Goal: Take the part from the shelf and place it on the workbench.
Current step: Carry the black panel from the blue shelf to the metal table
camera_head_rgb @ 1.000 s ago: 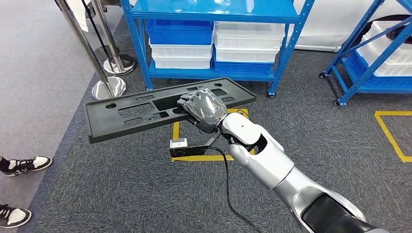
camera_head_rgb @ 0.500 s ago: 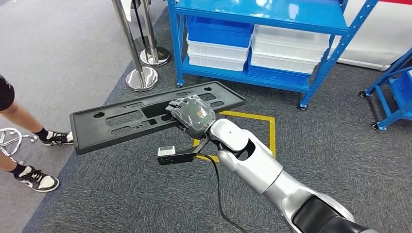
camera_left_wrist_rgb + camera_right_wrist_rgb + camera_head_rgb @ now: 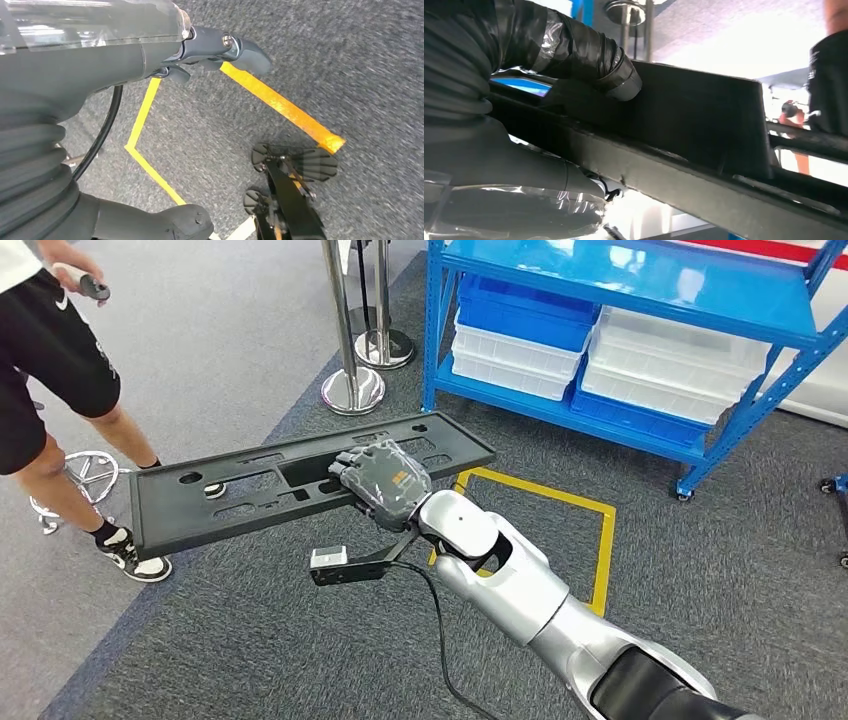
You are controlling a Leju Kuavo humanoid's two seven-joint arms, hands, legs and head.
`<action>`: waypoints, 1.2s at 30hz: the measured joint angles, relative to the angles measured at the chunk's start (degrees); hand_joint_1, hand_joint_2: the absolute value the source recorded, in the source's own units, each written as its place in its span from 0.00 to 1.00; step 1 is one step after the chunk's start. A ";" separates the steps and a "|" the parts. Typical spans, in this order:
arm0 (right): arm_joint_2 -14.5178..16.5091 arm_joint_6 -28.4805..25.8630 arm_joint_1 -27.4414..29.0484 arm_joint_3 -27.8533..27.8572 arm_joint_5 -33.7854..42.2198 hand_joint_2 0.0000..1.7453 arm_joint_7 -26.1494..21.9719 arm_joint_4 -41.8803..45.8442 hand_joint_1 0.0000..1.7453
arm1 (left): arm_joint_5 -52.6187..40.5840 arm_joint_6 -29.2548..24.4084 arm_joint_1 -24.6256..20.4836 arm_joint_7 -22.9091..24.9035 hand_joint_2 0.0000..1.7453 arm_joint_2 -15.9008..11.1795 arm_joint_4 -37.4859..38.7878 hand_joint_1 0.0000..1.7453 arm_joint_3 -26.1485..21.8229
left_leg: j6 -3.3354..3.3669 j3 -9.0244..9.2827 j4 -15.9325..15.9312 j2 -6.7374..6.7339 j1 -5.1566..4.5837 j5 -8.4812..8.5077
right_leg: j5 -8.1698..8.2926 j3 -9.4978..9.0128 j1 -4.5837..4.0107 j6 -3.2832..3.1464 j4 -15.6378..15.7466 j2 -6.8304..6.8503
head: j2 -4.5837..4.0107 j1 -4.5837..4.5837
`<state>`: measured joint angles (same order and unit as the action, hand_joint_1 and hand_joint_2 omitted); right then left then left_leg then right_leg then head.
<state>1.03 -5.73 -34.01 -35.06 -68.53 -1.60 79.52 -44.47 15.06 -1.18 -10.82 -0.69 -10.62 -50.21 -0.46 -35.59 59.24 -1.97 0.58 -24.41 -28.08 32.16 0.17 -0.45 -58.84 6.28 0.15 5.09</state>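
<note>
The part [image 3: 230, 495] is a long, flat black plastic panel with several cut-outs, held level above the grey carpet in the head view. My right hand [image 3: 385, 480] grips it near its middle, fingers curled over its near edge. In the right wrist view the thumb [image 3: 589, 65] presses on the panel's dark rim [image 3: 704, 115]. My left hand [image 3: 100, 60] hangs over the floor with its fingers apart and nothing in it.
A blue shelf [image 3: 620, 280] with white and blue bins [image 3: 520, 350] stands ahead to the right. Chrome stanchion posts [image 3: 352, 390] stand beside it. A person [image 3: 60, 370] stands at the left, close to the panel's far end. Yellow tape [image 3: 590, 530] marks a square on the carpet.
The camera has swung left, so the shelf and posts slid to the right in the picture and more of the person came into view. My right hand keeps its hold on the panel.
</note>
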 joint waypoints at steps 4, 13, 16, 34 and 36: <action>0.26 -0.14 0.05 -0.04 -0.38 1.00 -0.04 -0.15 1.00 | -0.27 0.00 0.10 0.00 1.00 -0.02 0.00 0.00 0.00 | 1.30 0.08 -0.65 2.02 0.41 0.60 | -3.16 1.54 0.54 1.01 -3.95 -3.34 | 0.00 0.00; 0.13 -0.39 0.99 -0.04 -0.74 1.00 -0.15 -0.90 1.00 | -0.29 0.07 -0.14 -0.04 1.00 0.05 0.00 0.00 0.00 | 1.32 -0.22 -0.48 8.17 0.12 1.01 | 0.58 1.40 0.59 -0.33 -1.68 -10.37 | 0.00 -0.01; 0.20 -0.45 1.01 -0.05 -0.90 1.00 -0.26 -0.90 1.00 | -0.29 0.09 0.05 -0.02 1.00 0.09 0.01 0.00 -0.07 | 0.05 -0.82 -0.76 10.12 0.51 1.50 | 0.90 0.69 0.49 -0.69 0.12 -10.21 | 0.00 0.01; 0.80 -0.48 1.11 -0.09 -1.52 1.00 -0.61 -1.02 1.00 | -0.27 0.17 0.18 0.22 1.00 -0.07 0.00 0.00 -0.58 | 1.33 0.12 -0.99 1.54 0.11 0.75 | -2.22 0.70 0.07 0.45 -2.37 -2.13 | 0.00 -0.01; 0.70 -0.47 1.21 -0.09 -1.52 1.00 -0.58 -1.07 1.00 | -0.27 0.17 0.00 0.21 1.00 -0.07 0.00 0.00 -0.59 | 1.73 0.11 -1.18 2.67 0.16 0.97 | -5.95 3.96 0.26 0.65 -9.37 -5.04 | 0.00 0.00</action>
<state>1.73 -6.20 -32.80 -35.15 -70.05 -2.19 78.44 -44.74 15.23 -1.18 -10.62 -0.76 -10.62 -50.80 1.28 -35.48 58.06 0.70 0.74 -23.44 -34.03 36.13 0.42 0.20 -68.20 1.23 0.15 5.09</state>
